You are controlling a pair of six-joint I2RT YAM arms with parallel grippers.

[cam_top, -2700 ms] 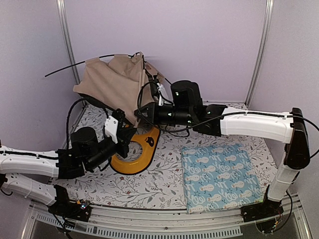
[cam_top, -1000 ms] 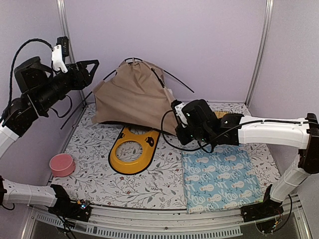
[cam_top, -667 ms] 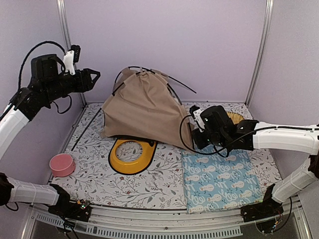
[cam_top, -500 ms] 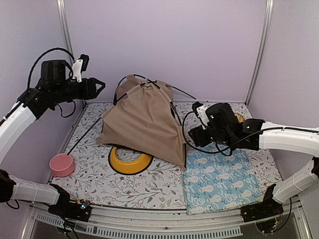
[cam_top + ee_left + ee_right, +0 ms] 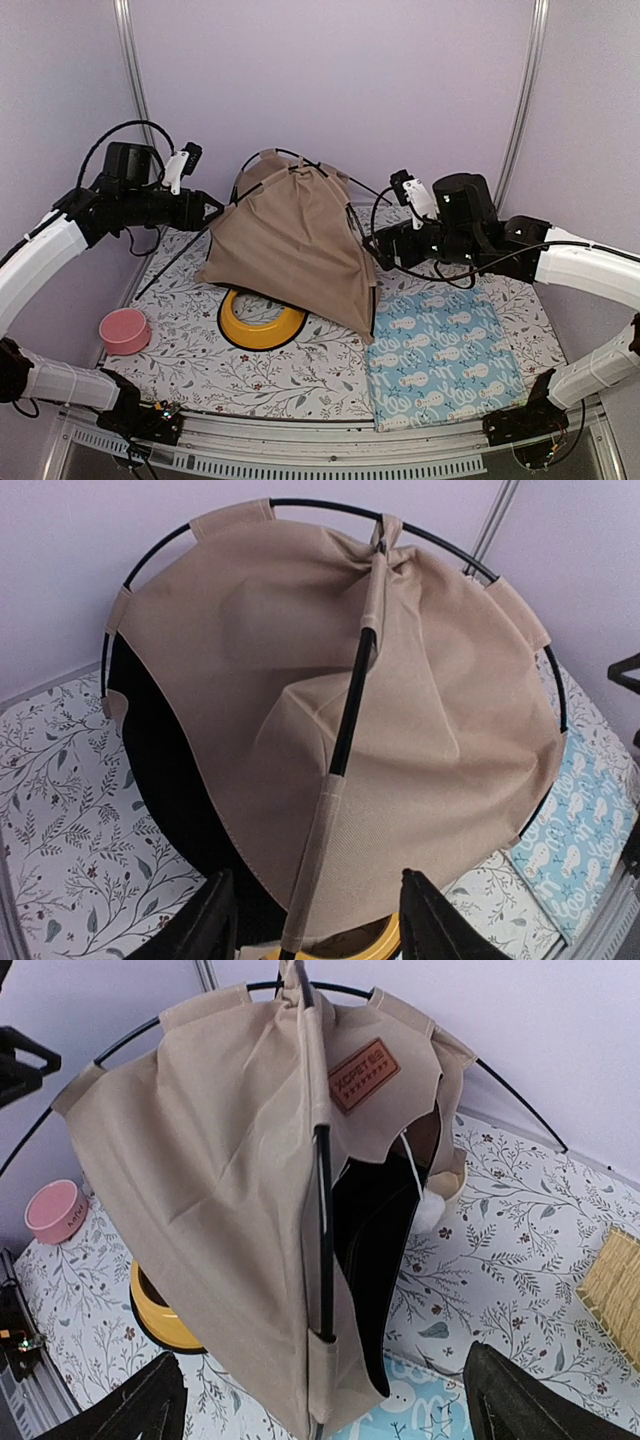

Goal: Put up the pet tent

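Lilac walls close in a table (image 5: pixel 180 370) covered with a leafy print cloth, and the pet tent (image 5: pixel 290 240) now stands toward its back edge, left of centre. A second ago the right gripper (image 5: pixel 372 250) was clamped on the tent's lower right corner and dragging it forward. It has since let go, and its fingers are spread wide around the tent's right side pole, well above that corner, holding nothing. Freed, the tent rests on its own crossed black poles (image 5: pixel 350 705). It covers the rear half of the yellow tray (image 5: pixel 255 325), and its near right corner reaches the back left corner of the blue mat (image 5: pixel 440 350). The left gripper (image 5: pixel 212 208) has swung down from high at the left wall to the tent's left side. Its fingers are apart with a fabric pole sleeve (image 5: pixel 315 870) running between them, not pinched. The brown label (image 5: pixel 362 1073) and white pom-pom (image 5: pixel 432 1210) mark the dark opening, which faces the right arm. The fabric still sags in folds, so the frame probably needs spreading before the tent counts as set up.
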